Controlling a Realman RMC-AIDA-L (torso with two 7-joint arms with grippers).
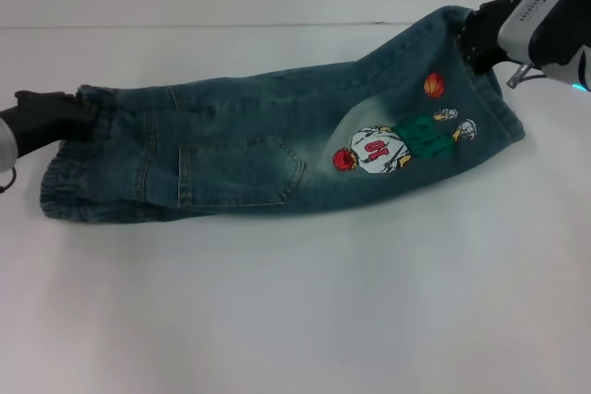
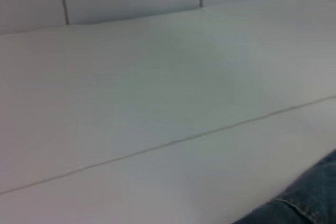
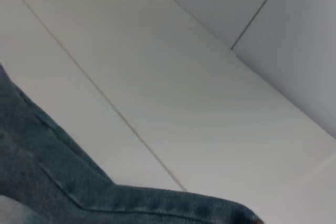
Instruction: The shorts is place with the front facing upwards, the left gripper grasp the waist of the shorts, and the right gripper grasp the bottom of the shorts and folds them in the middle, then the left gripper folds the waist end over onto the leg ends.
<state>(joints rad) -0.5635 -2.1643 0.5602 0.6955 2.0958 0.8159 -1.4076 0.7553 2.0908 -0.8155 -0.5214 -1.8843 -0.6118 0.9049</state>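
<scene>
Left fingers: left gripper (image 1: 76,108) clamps the waist of the shorts (image 1: 78,168), pinning that end.
Right fingers: right gripper (image 1: 473,36) pinches the leg ends (image 1: 494,103), far corner raised.
Shorts (image 1: 277,154): stretched between both, already doubled lengthwise on the table (image 1: 295,320).

We see the shorts (image 1: 268,149) lying lengthwise across the table (image 1: 295,320), folded along their length into one long strip. The waist of the shorts (image 1: 78,159) is at the left end, where the left hand (image 1: 65,110) touches its far corner. The leg ends (image 1: 494,99) are at the right, farther back, and the right hand (image 1: 473,39) meets their far corner. A pocket (image 1: 240,171) sits left of middle, a patch (image 1: 402,140) to its right.
</scene>
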